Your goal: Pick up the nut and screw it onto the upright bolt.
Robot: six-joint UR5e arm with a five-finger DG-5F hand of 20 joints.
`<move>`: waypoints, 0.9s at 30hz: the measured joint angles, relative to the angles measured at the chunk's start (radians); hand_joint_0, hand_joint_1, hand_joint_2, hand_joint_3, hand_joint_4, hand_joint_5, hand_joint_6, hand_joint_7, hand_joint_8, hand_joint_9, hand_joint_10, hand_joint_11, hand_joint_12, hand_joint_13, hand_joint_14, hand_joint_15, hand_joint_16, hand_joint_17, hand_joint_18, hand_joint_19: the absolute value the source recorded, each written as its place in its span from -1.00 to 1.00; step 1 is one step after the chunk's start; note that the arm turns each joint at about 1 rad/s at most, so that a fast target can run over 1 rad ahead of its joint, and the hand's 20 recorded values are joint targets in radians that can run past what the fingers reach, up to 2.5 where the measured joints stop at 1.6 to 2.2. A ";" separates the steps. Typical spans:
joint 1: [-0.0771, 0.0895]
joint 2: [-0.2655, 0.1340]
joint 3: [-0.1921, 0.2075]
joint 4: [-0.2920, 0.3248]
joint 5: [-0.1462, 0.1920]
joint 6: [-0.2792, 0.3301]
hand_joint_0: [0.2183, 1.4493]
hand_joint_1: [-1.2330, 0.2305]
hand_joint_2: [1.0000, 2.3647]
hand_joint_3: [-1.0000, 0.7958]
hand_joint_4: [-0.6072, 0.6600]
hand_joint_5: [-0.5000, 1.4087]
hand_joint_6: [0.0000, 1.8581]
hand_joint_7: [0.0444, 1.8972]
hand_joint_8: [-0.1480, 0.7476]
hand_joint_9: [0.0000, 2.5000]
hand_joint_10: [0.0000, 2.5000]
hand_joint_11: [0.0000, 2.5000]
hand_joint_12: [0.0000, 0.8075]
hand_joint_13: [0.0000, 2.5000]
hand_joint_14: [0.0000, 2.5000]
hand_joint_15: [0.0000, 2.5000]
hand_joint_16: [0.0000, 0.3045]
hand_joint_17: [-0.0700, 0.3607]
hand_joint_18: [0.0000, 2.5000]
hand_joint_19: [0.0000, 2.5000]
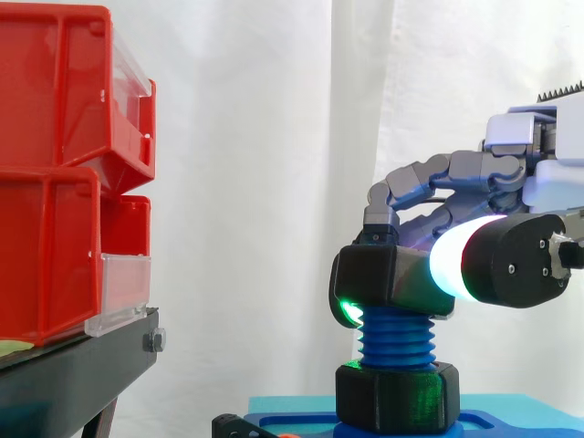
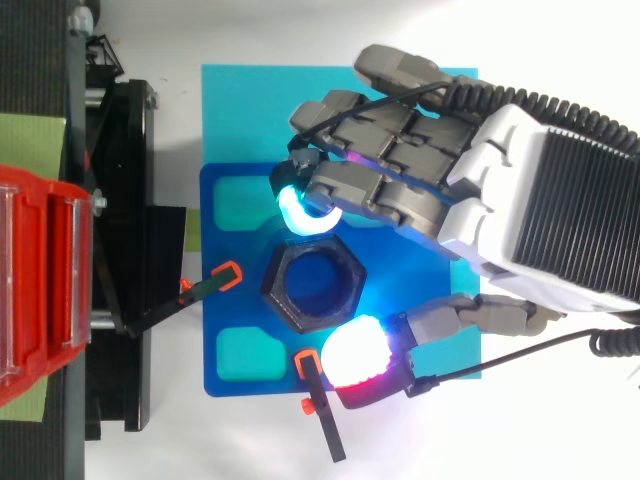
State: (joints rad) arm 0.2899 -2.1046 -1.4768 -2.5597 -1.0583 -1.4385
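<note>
A blue threaded bolt (image 1: 396, 340) stands upright on a blue base plate (image 2: 228, 300). A black hexagonal nut (image 1: 376, 276) sits on the bolt's top end, and in the top view the nut (image 2: 283, 290) rings the blue bolt tip (image 2: 318, 280). My hand (image 2: 510, 180) comes in from the right, shut on this nut: curled fingers with a cyan-green pad (image 2: 298, 208) press one side and the thumb's white-red pad (image 2: 352, 350) presses the other. A second black nut (image 1: 397, 395) sits at the bolt's foot.
Stacked red bins (image 1: 59, 173) on a black stand (image 1: 78, 370) rise to the left. Two black clamps with orange tips (image 2: 212, 284) (image 2: 320, 412) lie at the base plate's edges. A cyan sheet (image 2: 240, 100) lies under the plate.
</note>
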 measured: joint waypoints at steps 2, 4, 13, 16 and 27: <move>0.000 0.000 0.000 0.001 -0.001 0.000 -0.50 -0.07 -1.00 -0.44 0.36 -0.65 -0.36 0.18 -0.04 -0.52 -1.00 -1.00 -0.31 -0.49 -1.00 -1.00 -0.81 -0.38 -0.68 -1.00; 0.000 0.001 0.000 0.001 -0.001 0.000 -0.52 -0.05 -1.00 -0.44 0.37 -0.65 -0.37 0.20 -0.05 -0.53 -1.00 -1.00 -0.29 -0.50 -1.00 -1.00 -0.81 -0.37 -0.69 -1.00; 0.000 0.001 0.000 0.001 -0.006 0.000 -0.66 0.12 -1.00 -0.44 0.43 -0.68 -0.46 0.01 0.00 -0.55 -1.00 -1.00 -0.17 -0.54 -1.00 -1.00 -0.74 -0.26 -0.71 -1.00; -0.002 0.001 0.000 0.001 -0.014 0.000 -0.68 0.17 -1.00 -0.44 0.40 -0.69 -0.46 -0.08 0.01 -0.55 -1.00 -1.00 -0.15 -0.54 -1.00 -1.00 -0.73 -0.24 -0.72 -1.00; -0.026 0.002 0.049 -0.078 -0.048 0.000 -0.71 0.23 -1.00 -0.44 0.31 -0.71 -0.46 -0.28 -0.01 -0.59 -1.00 -1.00 -0.13 -0.58 -1.00 -1.00 -0.70 -0.20 -0.76 -1.00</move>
State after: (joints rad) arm 0.2635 -2.1025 -1.4279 -2.6374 -1.1060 -1.4389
